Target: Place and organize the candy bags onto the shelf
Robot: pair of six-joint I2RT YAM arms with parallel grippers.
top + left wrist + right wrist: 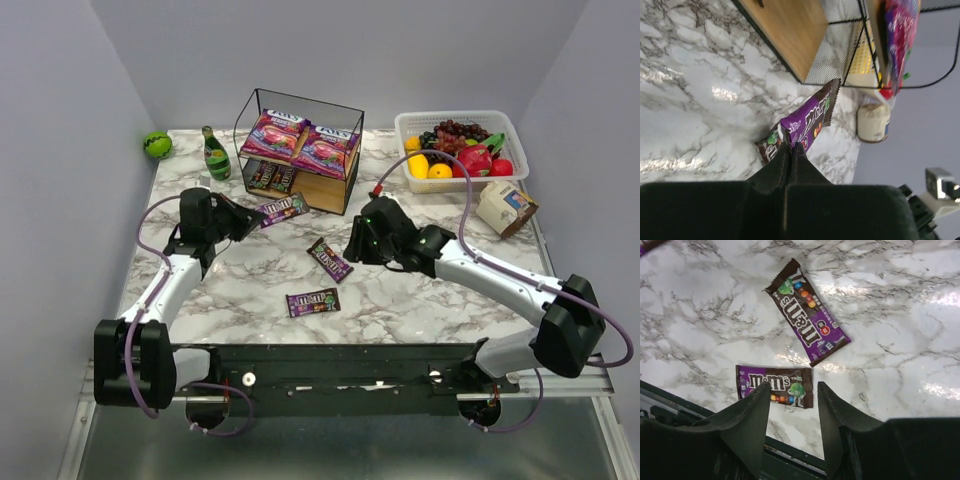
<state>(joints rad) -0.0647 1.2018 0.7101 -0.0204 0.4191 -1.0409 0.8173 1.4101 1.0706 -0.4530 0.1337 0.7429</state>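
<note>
Right now my left hand [790,150] is clenched on one end of a chocolate packet [807,122], holding it just in front of the shelf [322,190] so it can go onto the lower board beside the two packets [263,175] lying there. My right hand [793,390] hangs released over the table [430,300], above two more packets [807,310], which I judge are next. That makes five packets. Two pink bags [275,133] lie side by side on top.

Bright, even overhead light glares off the marble table [940,390] (wrist views slightly soft).
</note>
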